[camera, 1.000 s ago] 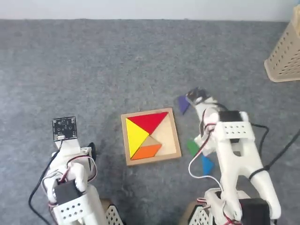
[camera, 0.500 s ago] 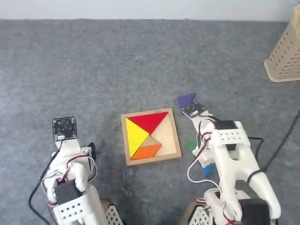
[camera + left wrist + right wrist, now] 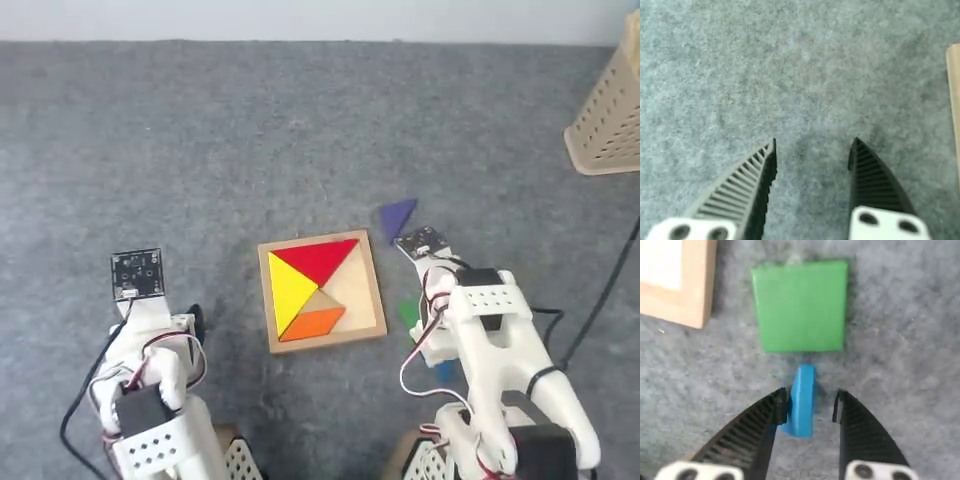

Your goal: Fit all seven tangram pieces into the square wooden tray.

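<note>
The square wooden tray [image 3: 377,290] lies mid-table and holds a red triangle [image 3: 320,258], a yellow triangle [image 3: 288,288], an orange piece [image 3: 315,323] and a tan piece [image 3: 322,300]. On the carpet to its right are a purple triangle [image 3: 398,213] and a green square [image 3: 799,305], the square just off the tray's corner [image 3: 682,285]. A blue piece [image 3: 801,400] stands on edge between the fingers of my right gripper [image 3: 810,392], touching one finger with a gap to the other. My left gripper [image 3: 814,141] is open over bare carpet beside the tray's edge [image 3: 954,100].
A perforated beige basket [image 3: 608,110] stands at the far right edge. The right arm [image 3: 490,320] covers most of the green and blue pieces from above. The left arm [image 3: 150,340] sits at the near left. Grey carpet covers the whole table.
The right arm has drawn back from the purple triangle toward its base, leaving that triangle uncovered, and now stands over the green and blue pieces. The left arm has not moved.
</note>
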You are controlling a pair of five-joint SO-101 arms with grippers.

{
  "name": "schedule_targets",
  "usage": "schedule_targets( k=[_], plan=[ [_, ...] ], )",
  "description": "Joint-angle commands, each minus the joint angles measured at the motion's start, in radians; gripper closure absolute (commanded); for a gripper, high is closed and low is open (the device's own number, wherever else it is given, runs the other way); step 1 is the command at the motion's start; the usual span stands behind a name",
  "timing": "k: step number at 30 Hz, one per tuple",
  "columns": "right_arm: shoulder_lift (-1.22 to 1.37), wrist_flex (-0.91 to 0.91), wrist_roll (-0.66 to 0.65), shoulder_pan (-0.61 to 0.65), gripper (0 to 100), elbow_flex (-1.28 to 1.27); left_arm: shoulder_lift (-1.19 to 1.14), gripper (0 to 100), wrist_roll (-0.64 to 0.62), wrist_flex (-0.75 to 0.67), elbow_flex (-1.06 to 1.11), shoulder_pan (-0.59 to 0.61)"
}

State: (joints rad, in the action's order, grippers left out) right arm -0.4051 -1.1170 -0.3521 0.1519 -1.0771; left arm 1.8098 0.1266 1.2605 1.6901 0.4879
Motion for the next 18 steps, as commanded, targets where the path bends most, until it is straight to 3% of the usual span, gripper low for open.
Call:
schedule_targets(
  k=[1,5,9,18],
  plan=[
    [-0.007,0.018,0.006,0.004,83.6,-0.002,0.012,77,-0.009,0.003,-0.005,-0.006],
    [-0.007,0.018,0.006,0.001,85.4,-0.002,0.012,77,-0.009,0.003,-0.005,-0.006],
    [-0.008,0.042,0.006,-0.002,99.2,0.000,0.012,77,-0.009,0.003,-0.005,-0.006],
    [-0.019,-0.076,0.012,-0.004,99.3,0.172,0.012,77,-0.009,0.003,-0.005,-0.006]
  ],
)
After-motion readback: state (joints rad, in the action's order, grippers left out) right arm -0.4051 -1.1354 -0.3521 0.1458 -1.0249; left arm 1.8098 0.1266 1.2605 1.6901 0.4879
